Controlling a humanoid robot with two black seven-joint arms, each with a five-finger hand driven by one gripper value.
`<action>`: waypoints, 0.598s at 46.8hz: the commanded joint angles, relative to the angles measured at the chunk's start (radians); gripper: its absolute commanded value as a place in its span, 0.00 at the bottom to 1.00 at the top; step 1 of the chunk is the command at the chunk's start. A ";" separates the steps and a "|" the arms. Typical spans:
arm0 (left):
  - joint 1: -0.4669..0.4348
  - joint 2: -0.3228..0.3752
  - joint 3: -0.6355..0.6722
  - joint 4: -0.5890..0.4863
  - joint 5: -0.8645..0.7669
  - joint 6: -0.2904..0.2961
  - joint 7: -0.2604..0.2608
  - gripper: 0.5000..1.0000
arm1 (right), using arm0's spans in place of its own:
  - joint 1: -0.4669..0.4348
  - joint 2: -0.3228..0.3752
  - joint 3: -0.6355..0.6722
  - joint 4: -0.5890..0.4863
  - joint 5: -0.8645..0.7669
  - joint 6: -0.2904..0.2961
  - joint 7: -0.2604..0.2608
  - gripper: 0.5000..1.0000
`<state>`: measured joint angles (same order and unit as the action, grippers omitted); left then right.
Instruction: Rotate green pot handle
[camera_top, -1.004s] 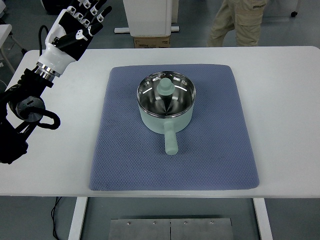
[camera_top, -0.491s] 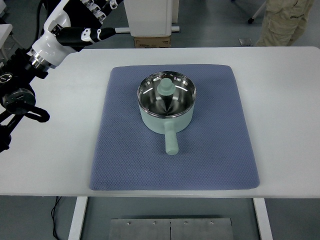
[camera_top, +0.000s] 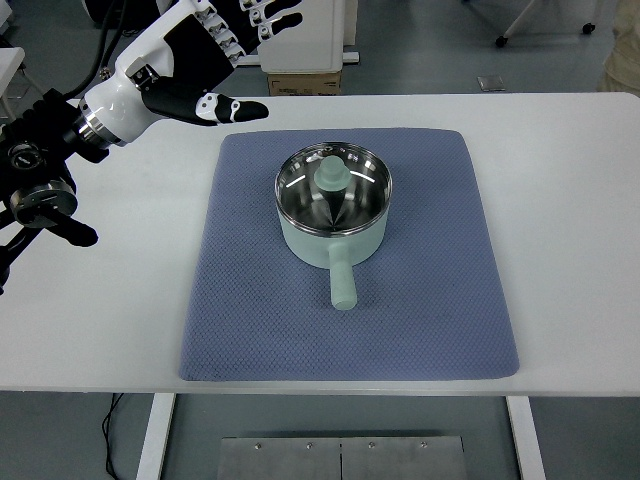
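Note:
A pale green pot (camera_top: 333, 208) with a shiny steel inside stands in the middle of a blue-grey mat (camera_top: 348, 255). Its green handle (camera_top: 342, 282) points toward the table's near edge. A green knob stands on the pot's lid. My left hand (camera_top: 215, 55) is open, fingers spread, above the table's far left, up and left of the pot and apart from it. The right arm is out of view.
The mat lies on a white table (camera_top: 90, 290). A white cabinet base (camera_top: 300, 35) and a cardboard box (camera_top: 303, 83) stand beyond the table's far edge. A person's beige trouser leg shows at the top right corner (camera_top: 629, 45).
My left hand has swung right and lower, toward the pot, with the fingers staying spread. The person at the top has walked off to the right. The pot has not moved.

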<state>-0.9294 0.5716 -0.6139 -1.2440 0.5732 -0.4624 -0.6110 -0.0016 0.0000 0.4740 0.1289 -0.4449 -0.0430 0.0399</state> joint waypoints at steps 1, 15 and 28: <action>-0.014 0.014 0.031 0.000 0.005 0.004 0.000 1.00 | 0.000 0.000 0.000 0.000 0.000 0.000 0.000 1.00; -0.106 0.025 0.158 -0.028 0.131 -0.007 0.000 1.00 | 0.000 0.000 0.000 0.000 0.000 0.000 0.000 1.00; -0.201 0.044 0.217 -0.103 0.272 -0.148 0.000 1.00 | 0.000 0.000 0.000 0.000 0.000 0.000 0.000 1.00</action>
<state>-1.1175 0.6152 -0.3974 -1.3396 0.8082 -0.5986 -0.6108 -0.0016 0.0000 0.4740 0.1288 -0.4448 -0.0431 0.0398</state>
